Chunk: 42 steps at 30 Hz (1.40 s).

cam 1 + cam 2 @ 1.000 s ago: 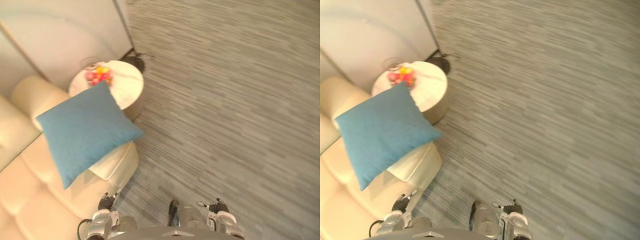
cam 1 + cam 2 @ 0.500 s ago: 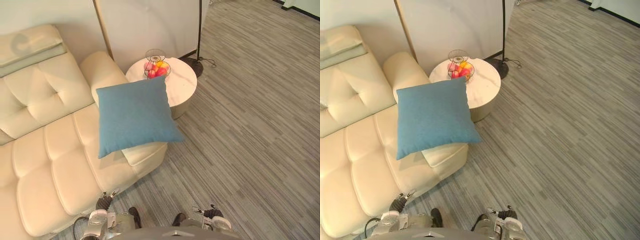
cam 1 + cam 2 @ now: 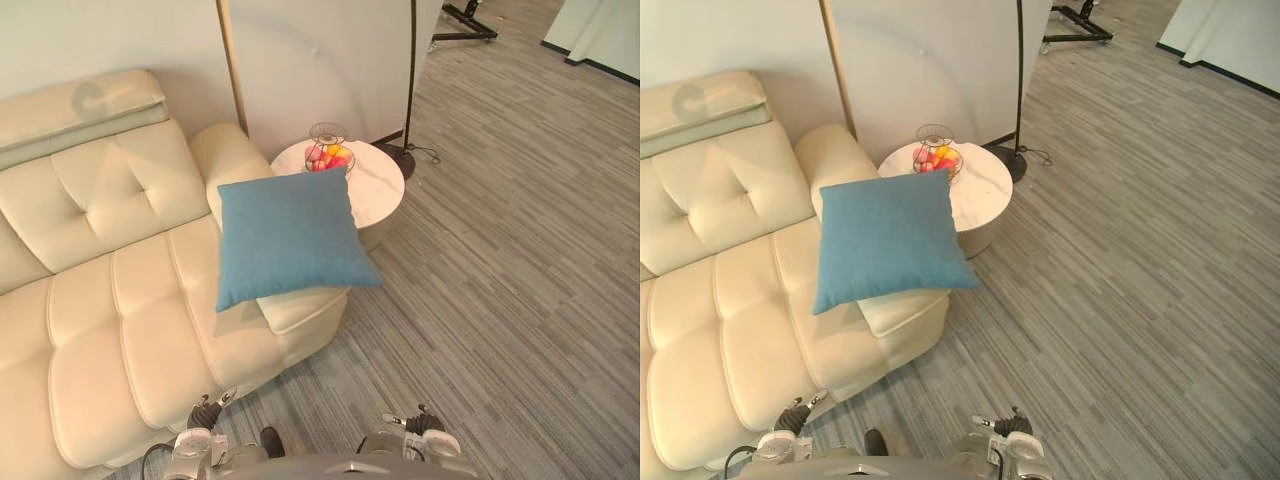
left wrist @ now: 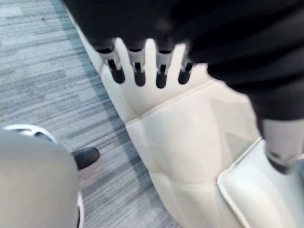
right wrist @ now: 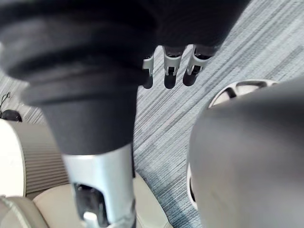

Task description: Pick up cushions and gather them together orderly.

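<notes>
Count: one blue cushion in sight, one sofa, one round table, one fruit basket. The cushion lies across the sofa's armrest, overhanging the end seat, its far corner just beside the table. It is roughly square, so no long axis to favour. It sits ahead and left of me; the left hand is nearer, hanging low by the sofa front, fingers straight, empty. Right hand over the floor, fingers apparently relaxed and empty, though partly hidden.
</notes>
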Available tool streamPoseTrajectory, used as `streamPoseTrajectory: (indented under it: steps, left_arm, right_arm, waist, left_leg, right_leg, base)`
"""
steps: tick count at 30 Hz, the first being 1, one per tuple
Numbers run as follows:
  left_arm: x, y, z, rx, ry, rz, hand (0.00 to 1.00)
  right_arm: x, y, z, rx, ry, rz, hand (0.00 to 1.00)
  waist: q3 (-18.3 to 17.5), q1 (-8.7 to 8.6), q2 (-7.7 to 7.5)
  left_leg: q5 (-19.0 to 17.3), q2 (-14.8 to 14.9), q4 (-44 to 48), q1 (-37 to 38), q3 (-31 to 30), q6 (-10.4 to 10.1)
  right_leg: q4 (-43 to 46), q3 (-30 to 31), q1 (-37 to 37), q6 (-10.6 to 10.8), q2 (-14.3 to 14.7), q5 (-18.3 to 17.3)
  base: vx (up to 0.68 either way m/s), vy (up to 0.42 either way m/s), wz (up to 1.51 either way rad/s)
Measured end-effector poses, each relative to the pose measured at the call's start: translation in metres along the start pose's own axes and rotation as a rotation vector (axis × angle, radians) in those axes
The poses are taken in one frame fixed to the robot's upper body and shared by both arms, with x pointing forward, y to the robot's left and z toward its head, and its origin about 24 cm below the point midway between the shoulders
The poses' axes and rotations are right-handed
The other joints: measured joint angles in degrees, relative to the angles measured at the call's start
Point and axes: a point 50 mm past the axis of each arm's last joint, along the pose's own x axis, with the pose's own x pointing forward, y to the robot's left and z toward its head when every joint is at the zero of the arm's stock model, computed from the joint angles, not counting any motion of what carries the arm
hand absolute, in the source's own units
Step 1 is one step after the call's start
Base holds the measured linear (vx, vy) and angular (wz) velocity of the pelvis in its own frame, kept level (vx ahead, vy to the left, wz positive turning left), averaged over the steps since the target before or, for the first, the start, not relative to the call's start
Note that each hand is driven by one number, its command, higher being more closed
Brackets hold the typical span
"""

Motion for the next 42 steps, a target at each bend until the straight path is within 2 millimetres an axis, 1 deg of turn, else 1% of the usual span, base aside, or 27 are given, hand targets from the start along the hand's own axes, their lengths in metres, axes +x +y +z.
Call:
streamPoseTrajectory:
  steps: [1, 2, 3, 4, 5, 6, 7, 8, 9, 11, 12, 14, 18, 22, 25, 27, 30, 32, 33, 34, 36, 37, 38, 39, 40, 41, 42]
  left_arm:
    - [0.000, 0.002, 0.000, 0.001, 0.001, 0.004, 0.00]
    - [0.000, 0.002, 0.000, 0.002, 0.001, 0.005, 0.00]
    - [0.001, 0.002, 0.003, 0.001, -0.006, 0.006, 0.00]
    - [0.001, 0.002, 0.003, 0.001, -0.006, 0.006, 0.00]
    - [0.001, 0.002, 0.002, 0.000, -0.005, 0.004, 0.00]
    - [0.001, 0.004, 0.001, 0.005, 0.002, 0.010, 0.00]
    - [0.001, 0.005, 0.001, 0.006, 0.002, 0.012, 0.00]
    - [0.001, 0.001, 0.002, -0.002, 0.001, 0.005, 0.00]
    - [0.001, -0.001, 0.002, -0.024, 0.002, 0.006, 0.00]
    - [0.000, -0.004, 0.001, -0.045, 0.009, 0.008, 0.00]
    - [0.000, -0.006, 0.000, -0.049, 0.011, 0.004, 0.00]
    - [0.000, -0.006, 0.000, -0.048, 0.011, 0.003, 0.00]
    - [0.000, -0.005, 0.001, -0.046, 0.009, 0.006, 0.00]
    - [0.001, -0.002, 0.001, -0.043, 0.006, 0.013, 0.00]
    - [0.000, 0.003, 0.001, -0.062, -0.003, 0.026, 0.00]
    - [-0.001, 0.007, 0.003, -0.070, -0.019, 0.035, 0.00]
    - [-0.001, 0.013, 0.010, -0.129, -0.050, 0.058, 0.00]
    - [-0.002, 0.022, 0.019, -0.152, -0.096, 0.085, 0.00]
    - [-0.002, 0.026, 0.021, -0.159, -0.108, 0.094, 0.00]
    - [-0.002, 0.036, 0.028, -0.175, -0.141, 0.123, 0.00]
    - [-0.003, 0.048, 0.037, -0.164, -0.180, 0.152, 0.00]
    - [-0.004, 0.061, 0.048, -0.172, -0.226, 0.184, 0.00]
    - [-0.006, 0.069, 0.056, -0.179, -0.261, 0.209, 0.00]
    - [-0.007, 0.073, 0.060, -0.177, -0.280, 0.221, 0.00]
    - [-0.010, 0.083, 0.071, -0.183, -0.328, 0.251, 0.00]
    - [-0.011, 0.086, 0.075, -0.185, -0.342, 0.260, 0.00]
    - [-0.013, 0.093, 0.083, -0.183, -0.375, 0.279, 0.00]
  right_arm:
    - [0.000, 0.001, 0.000, -0.005, -0.001, 0.006, 0.00]
    - [0.000, 0.002, 0.000, -0.005, 0.000, 0.007, 0.00]
    - [0.000, 0.001, -0.003, -0.006, 0.012, 0.005, 0.00]
    - [0.000, 0.001, -0.003, -0.005, 0.012, 0.005, 0.00]
    - [0.000, 0.000, -0.003, -0.004, 0.010, 0.003, 0.00]
    - [0.000, -0.001, -0.003, -0.005, 0.009, 0.002, 0.00]
    - [-0.001, -0.002, -0.005, -0.002, 0.014, -0.002, 0.00]
    - [-0.001, -0.004, -0.007, 0.003, 0.023, -0.011, 0.00]
    - [0.000, -0.008, -0.007, 0.004, 0.024, -0.022, 0.00]
    - [0.000, -0.011, -0.005, 0.002, 0.017, -0.030, 0.00]
    - [0.000, -0.013, -0.005, 0.002, 0.017, -0.035, 0.00]
    - [0.000, -0.014, -0.006, 0.023, 0.023, -0.043, 0.00]
    - [-0.001, -0.011, -0.009, 0.038, 0.032, -0.041, 0.00]
    - [-0.001, -0.009, -0.008, 0.043, 0.027, -0.040, 0.00]
    - [-0.005, -0.005, -0.003, 0.066, -0.022, -0.037, 0.00]
    - [-0.007, -0.007, 0.006, 0.077, -0.070, -0.046, 0.00]
    - [-0.011, -0.016, 0.026, 0.099, -0.171, -0.079, 0.00]
    - [-0.015, -0.032, 0.042, 0.136, -0.255, -0.143, 0.00]
    - [-0.017, -0.038, 0.046, 0.142, -0.274, -0.158, 0.00]
    - [-0.020, -0.049, 0.059, 0.142, -0.333, -0.190, 0.00]
    - [-0.024, -0.062, 0.070, 0.134, -0.385, -0.222, 0.00]
    - [-0.027, -0.074, 0.081, 0.135, -0.430, -0.256, 0.00]
    - [-0.031, -0.081, 0.088, 0.135, -0.462, -0.278, 0.00]
    - [-0.032, -0.084, 0.092, 0.130, -0.479, -0.287, 0.00]
    - [-0.036, -0.091, 0.101, 0.118, -0.520, -0.305, 0.00]
    - [-0.037, -0.093, 0.103, 0.117, -0.529, -0.310, 0.00]
    - [-0.038, -0.098, 0.109, 0.119, -0.550, -0.323, 0.00]
  waist:
    - [-0.04, -0.36, -0.23]
    - [-0.11, -0.56, -0.40]
    - [0.26, -0.59, -1.15]
    - [0.46, -0.59, -1.21]
    - [0.63, -0.77, -1.12]
    - [0.57, -1.25, -1.32]
    - [0.60, -1.30, -1.46]
    - [0.53, -1.11, -1.35]
    - [0.56, -0.54, -0.69]
    - [0.81, -0.40, -0.05]
    - [0.60, -0.33, 0.73]
    - [0.40, -0.26, 0.79]
    - [0.43, -0.01, 0.16]
    - [0.13, 0.19, -0.60]
    - [-0.31, 0.43, -1.28]
    - [-0.36, 0.41, -1.35]
    - [-0.52, 0.23, -1.21]
    - [-0.89, -0.35, -1.06]
    - [-1.00, -0.39, -1.03]
    - [-1.43, -0.35, -0.86]
    - [-1.85, -0.44, -0.50]
    - [-2.19, -0.77, -0.18]
    - [-2.41, -0.87, 0.09]
    - [-2.48, -0.91, 0.20]
    - [-2.60, -0.96, 0.42]
    - [-2.63, -0.99, 0.48]
    - [-2.69, -1.02, 0.56]
  left_leg:
    - [0.06, 0.60, 0.21, -0.65, -1.68, -0.01]
    - [0.10, 0.78, 0.43, -1.07, -2.58, -0.08]
    - [0.18, 0.80, 0.80, -1.43, -4.62, -0.20]
    - [0.25, 0.82, 0.83, -1.42, -5.31, -0.30]
    - [0.32, 1.04, 0.86, -1.47, -6.52, -0.68]
    - [0.26, 0.88, 1.22, -1.93, -8.67, -1.69]
    - [0.12, 0.77, 1.39, -2.05, -9.43, -2.00]
    - [-0.02, 1.28, 1.51, -1.45, -10.30, -2.60]
    - [0.22, 1.68, 1.25, -1.21, -10.61, -3.05]
    - [0.82, 2.23, 0.33, -1.11, -11.65, -3.80]
    - [1.16, 2.68, -0.31, -0.74, -12.13, -4.15]
    - [0.95, 3.21, -0.40, -0.71, -13.03, -4.55]
    - [0.67, 3.60, -1.43, 0.95, -13.27, -4.95]
    - [0.66, 3.28, -1.48, 1.26, -13.21, -4.95]
    - [0.67, 3.19, -1.50, 1.58, -12.94, -4.95]
    - [0.67, 3.24, -1.53, 1.58, -12.62, -4.94]
    - [0.68, 3.46, -1.61, 1.20, -11.65, -4.92]
    - [0.70, 3.49, -1.94, 1.14, -11.36, -4.89]
    - [0.73, 3.49, -1.94, 1.06, -11.23, -4.85]
    - [0.73, 3.52, -1.96, 1.06, -10.54, -4.84]
    - [0.84, 3.56, -1.98, 0.93, -9.98, -4.69]
    - [0.97, 3.52, -1.99, 0.66, -9.91, -4.49]
    - [1.00, 3.51, -1.99, 0.41, -9.83, -4.45]
    - [1.02, 3.49, -1.99, 0.32, -9.79, -4.41]
    - [1.08, 3.46, -1.99, 0.14, -9.75, -4.33]
    - [1.09, 3.45, -1.99, 0.10, -9.74, -4.31]
    - [1.12, 3.44, -1.99, 0.09, -9.74, -4.27]
  right_leg:
    - [-1.97, 4.11, -0.08, 0.23, 3.18, -1.78]
    - [-3.61, 5.78, 0.02, 0.20, 4.79, -2.14]
    - [-7.56, 8.38, 0.22, -0.01, 7.51, -2.41]
    - [-8.55, 9.05, 0.08, -0.08, 8.21, -2.35]
    - [-10.95, 10.76, -0.44, -0.66, 9.79, -1.92]
    - [-15.22, 12.89, 0.31, -1.95, 11.08, 2.78]
    - [-15.37, 12.64, 0.77, -2.39, 11.15, 3.90]
    - [-15.47, 11.05, 1.65, -2.26, 11.17, 3.31]
    - [-15.60, 9.78, 1.90, -2.52, 11.30, 2.59]
    - [-15.89, 8.50, 2.49, -2.69, 11.84, 2.31]
    - [-16.62, 7.63, 3.28, -2.69, 12.38, 2.24]
    - [-17.94, 6.70, 4.86, -2.73, 13.12, 2.27]
    - [-20.30, 5.78, 7.82, -2.73, 13.81, 2.27]
    - [-21.88, 5.83, 8.86, -2.76, 13.60, 2.32]
    - [-23.46, 5.98, 9.72, -2.85, 13.70, 2.94]
    - [-23.77, 6.39, 9.70, -2.87, 13.80, 3.29]
    - [-24.79, 7.16, 9.68, -2.95, 14.15, 4.40]
    - [-25.29, 7.60, 9.58, -2.92, 14.28, 5.00]
    - [-25.35, 7.80, 9.56, -2.92, 14.30, 5.13]
    - [-25.67, 8.49, 9.39, -2.90, 14.41, 5.57]
    - [-26.39, 9.02, 9.31, -2.94, 14.55, 6.25]
    - [-27.19, 9.36, 9.27, -2.83, 14.61, 6.73]
    - [-27.71, 9.62, 9.16, -2.78, 14.67, 7.22]
    - [-28.00, 9.76, 9.13, -2.78, 14.71, 7.47]
    - [-28.67, 9.99, 9.14, -2.76, 14.77, 8.00]
    - [-28.84, 10.00, 9.17, -2.74, 14.78, 8.12]
    - [-29.13, 10.01, 9.26, -2.72, 14.80, 8.34]
  base:
    - [0.07, -0.042, 0.65]
    - [0.08, -0.086, 0.79]
    - [0.08, -0.093, 0.61]
    - [0.11, -0.134, 0.63]
    - [0.10, -0.128, 0.70]
    - [0.11, -0.128, 0.77]
    - [0.13, -0.126, 0.81]
    - [0.12, -0.099, 0.50]
    - [0.13, -0.099, 0.37]
    - [0.16, -0.110, 0.26]
    - [0.17, -0.121, 0.28]
    - [0.16, -0.098, 0.22]
    - [0.13, -0.038, 0.13]
    - [0.09, 0.006, 0.08]
    - [0.04, 0.012, 0.01]
    - [-0.02, 0.002, -0.10]
    - [-0.08, 0.008, -0.16]
    - [-0.08, 0.010, -0.07]
    - [-0.09, 0.017, -0.16]
    - [-0.08, 0.020, -0.20]
    - [-0.07, 0.019, -0.18]
    - [-0.05, 0.012, -0.12]
    - [-0.05, 0.012, -0.12]
    - [-0.03, 0.013, -0.12]
    - [-0.02, 0.011, -0.09]
    - [-0.01, 0.008, -0.06]
    - [0.00, 0.000, 0.00]
